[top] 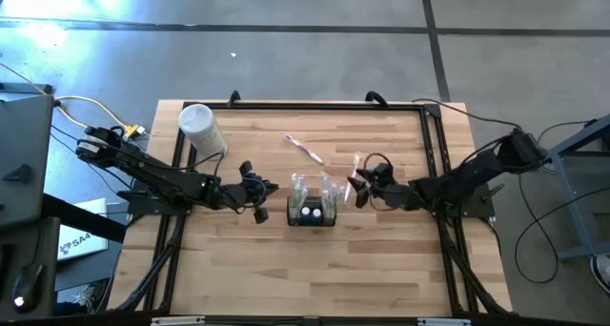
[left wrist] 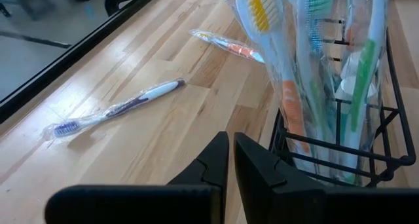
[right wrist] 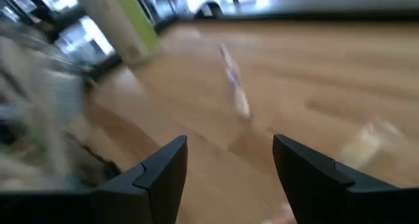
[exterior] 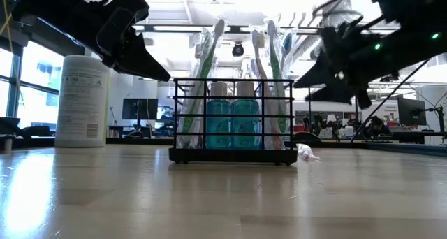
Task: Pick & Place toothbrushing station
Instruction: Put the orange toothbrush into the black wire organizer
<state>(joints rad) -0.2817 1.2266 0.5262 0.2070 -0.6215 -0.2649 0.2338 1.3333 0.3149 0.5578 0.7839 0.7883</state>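
From above, the black wire-mesh toothbrushing station (top: 312, 211) stands at the middle of the light wooden table (top: 248, 269), the left end effector (top: 255, 194) beside it on one side and the right end effector (top: 359, 188) on the other. At table height, the holder carries two blue bottles (exterior: 231, 121) and wrapped toothbrushes. The left wrist shows its fingers (left wrist: 213, 162) pressed together, empty, near a loose wrapped toothbrush (left wrist: 118, 109). The right wrist, blurred, shows jaws spread wide, seemingly holding nothing.

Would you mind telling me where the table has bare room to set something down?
The whole wood strip in front of the black holder is bare. Crowded: behind it, where wrapped toothbrushes lie, and beside it, between both grippers.
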